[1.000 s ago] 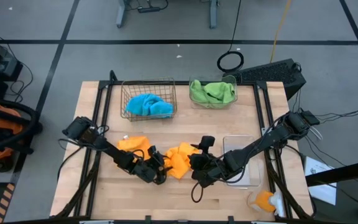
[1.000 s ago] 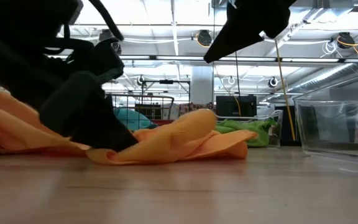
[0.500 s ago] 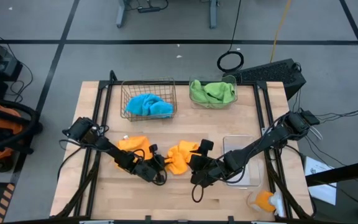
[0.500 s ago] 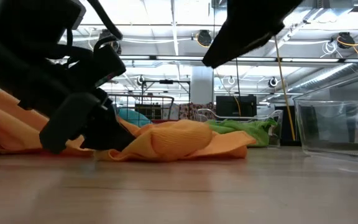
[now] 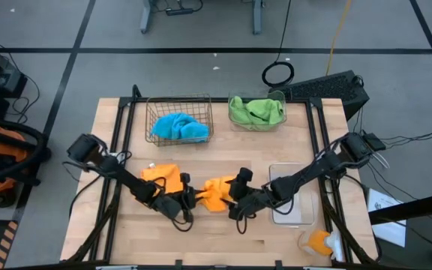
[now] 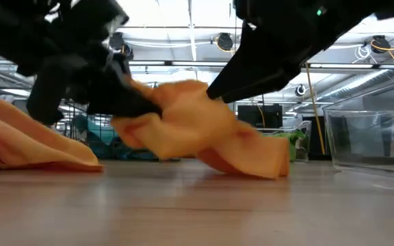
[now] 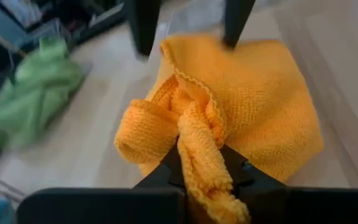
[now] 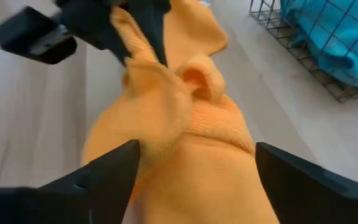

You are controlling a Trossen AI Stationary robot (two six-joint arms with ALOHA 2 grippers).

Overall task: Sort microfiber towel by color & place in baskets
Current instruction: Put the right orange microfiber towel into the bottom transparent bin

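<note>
An orange towel lies bunched at the table's middle, and a second orange towel lies flat to its left. My left gripper is shut on the bunched towel's left end. My right gripper is open at the towel's right end, one finger on either side of the cloth. A blue towel fills the wire basket. A green towel fills a clear bin at the back. A second clear bin stands empty on the right. My left gripper pinches a bunched fold at the orange towel's left end between its two fingers, several layers together. The fingers come nearly level from the table's left. That end is raised off the table, and the towel's right end rests on it. My right gripper straddles the towel; whether its fingers touch the cloth I cannot tell.
The black rail frame runs along the table's left, back and right sides. An orange item sits on the table's near right corner. Bare wood lies along the near edge.
My left gripper has taken hold of the bunched towel's left end and risen with it. That end has lifted off the table and gathered up, while the right end stays down. My right gripper has come down close over the towel.
</note>
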